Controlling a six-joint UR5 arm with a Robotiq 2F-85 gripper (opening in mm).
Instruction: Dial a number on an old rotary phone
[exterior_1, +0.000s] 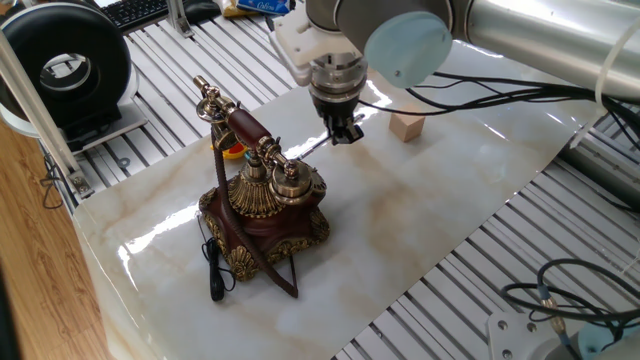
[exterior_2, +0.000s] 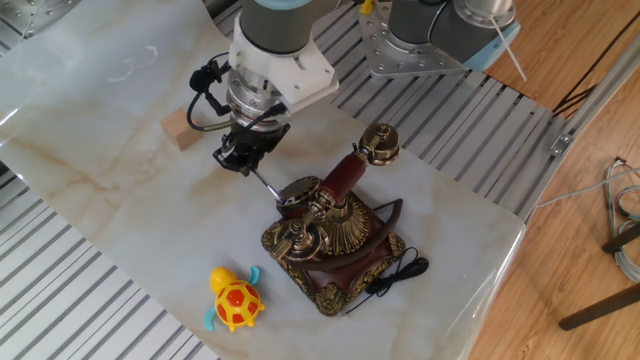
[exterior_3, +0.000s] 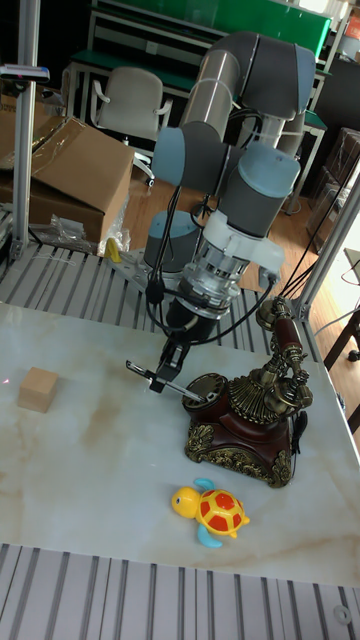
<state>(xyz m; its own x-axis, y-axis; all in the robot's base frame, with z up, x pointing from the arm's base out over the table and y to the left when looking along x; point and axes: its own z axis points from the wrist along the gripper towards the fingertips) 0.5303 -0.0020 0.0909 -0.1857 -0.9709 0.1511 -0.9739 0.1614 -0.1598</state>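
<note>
While the ornate dark reddish-brown rotary phone with gold filigree trim (exterior_1: 262, 215) sits left of centre on the pale marble-look tabletop (exterior_1: 420, 220) in one fixed view, the black two-finger gripper (exterior_1: 345, 133) hangs just beyond its far right side, jaws pinched narrow on a thin silvery stick (exterior_1: 312, 147) that slants down toward the dial. Stick tip lies at the dial; contact unclear. Gold-ended handset (exterior_1: 240, 125) rests on the brass cradle, black cord (exterior_1: 214, 265) trails off the near left. Small pale wooden block (exterior_1: 406, 126) sits farther right, well apart.

Other fixed view: phone (exterior_2: 335, 245) right of centre, gripper (exterior_2: 238, 160) to its left and above, closed on the stick (exterior_2: 268, 187), whose lower end reaches the dial's left edge. Block (exterior_2: 182, 130) left of the gripper. Yellow and orange toy turtle (exterior_2: 234, 300) near the front edge, apart from the phone.

Tall fixed view: phone (exterior_3: 250, 420) right of centre, gripper (exterior_3: 170, 375) just left of it, stick (exterior_3: 160, 381) clamped aslant, right end over the dial. Block (exterior_3: 40, 389) far left, turtle (exterior_3: 215, 511) nearer, below the phone.
</note>
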